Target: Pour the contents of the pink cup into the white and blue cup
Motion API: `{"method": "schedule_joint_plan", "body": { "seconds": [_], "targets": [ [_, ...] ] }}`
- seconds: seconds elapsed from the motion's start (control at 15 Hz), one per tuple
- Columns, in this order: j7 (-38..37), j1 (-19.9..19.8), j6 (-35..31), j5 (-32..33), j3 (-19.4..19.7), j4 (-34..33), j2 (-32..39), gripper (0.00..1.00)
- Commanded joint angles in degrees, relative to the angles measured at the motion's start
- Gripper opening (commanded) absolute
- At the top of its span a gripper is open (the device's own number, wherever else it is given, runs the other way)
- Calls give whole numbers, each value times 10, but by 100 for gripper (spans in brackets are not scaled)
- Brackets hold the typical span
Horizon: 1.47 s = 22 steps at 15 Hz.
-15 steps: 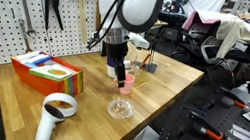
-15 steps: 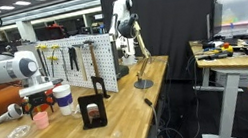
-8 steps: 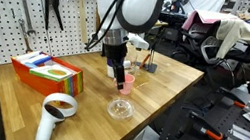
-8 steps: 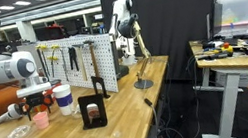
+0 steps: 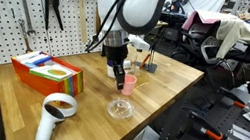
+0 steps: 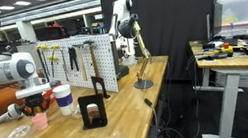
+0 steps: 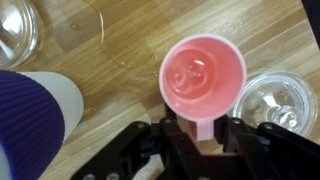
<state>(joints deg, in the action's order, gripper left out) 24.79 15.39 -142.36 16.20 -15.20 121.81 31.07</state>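
Little change is seen since a second ago — the black gripper (image 7: 205,140) is kept low over the small pink plastic cup (image 7: 203,78), jaws flanking its handle; whether it is pinched cannot be told. The cup is found just beside the tall white cup with a dark blue band (image 7: 30,115).

White, rounded arm (image 5: 141,4) with grey joint rings, perhaps a dark cable, and a black tool (image 7: 204,137)

Glossy plastic pink cup (image 7: 203,78) — wooden table (image 7: 272,30)
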Motion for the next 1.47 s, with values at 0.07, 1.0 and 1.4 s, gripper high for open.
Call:
{"method": "schedule_joint_plan", "body": {
  "seconds": [0.07, 1.0, 1.4],
  "targets": [
    [12, -15, -9, -11, -12, 6, -3, 2],
    [27, -20, -21, -36, -43, 7, -71, 4],
    [83, -49, -75, -128, -74, -51, -89, 4]
  ]
}}
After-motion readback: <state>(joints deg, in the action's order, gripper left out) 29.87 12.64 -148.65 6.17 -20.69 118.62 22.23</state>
